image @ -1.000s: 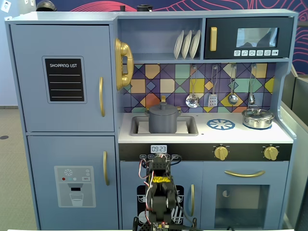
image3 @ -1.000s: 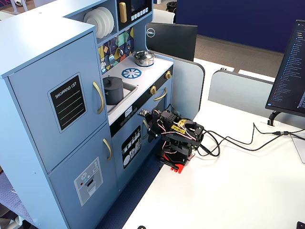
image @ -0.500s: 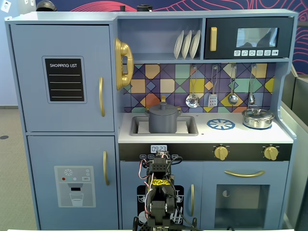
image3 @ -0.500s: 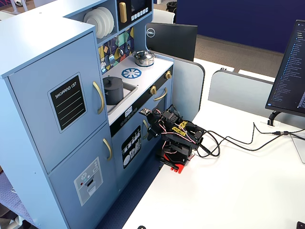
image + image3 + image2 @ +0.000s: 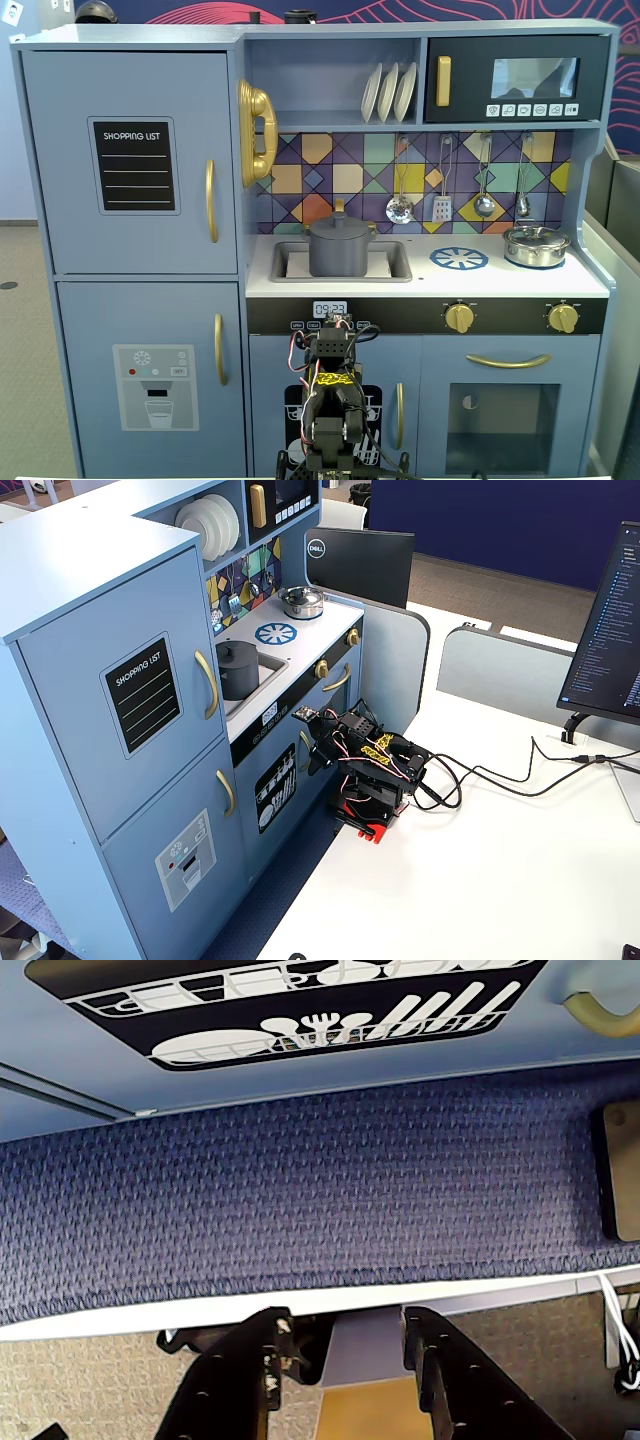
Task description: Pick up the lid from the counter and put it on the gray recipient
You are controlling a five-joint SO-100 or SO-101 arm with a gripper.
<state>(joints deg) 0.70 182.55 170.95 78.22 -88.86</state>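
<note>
The gray recipient [image 5: 338, 250] stands upright in the sink basin of the toy kitchen, also seen in the other fixed view as a dark pot [image 5: 237, 672]. The lid [image 5: 339, 223] lies flat on its rim, knob up. My arm [image 5: 334, 400] is folded low on the white table edge, in front of the lower cabinet and well below the counter. In the wrist view my gripper [image 5: 347, 1326] is open with nothing between its fingers [image 5: 262, 1355]; it faces the blue carpet and the table edge. Neither the pot nor the lid shows in the wrist view.
A shiny silver lidded pot [image 5: 535, 245] sits at the counter's right, beside the blue burner print [image 5: 459, 258]. Utensils [image 5: 441, 185] hang above the counter. A monitor [image 5: 610, 630] and cables [image 5: 500, 775] lie on the white table [image 5: 480, 880].
The arm has settled slightly lower and more folded than one second ago; it has held still for the last half second. The pot and lid have not moved.
</note>
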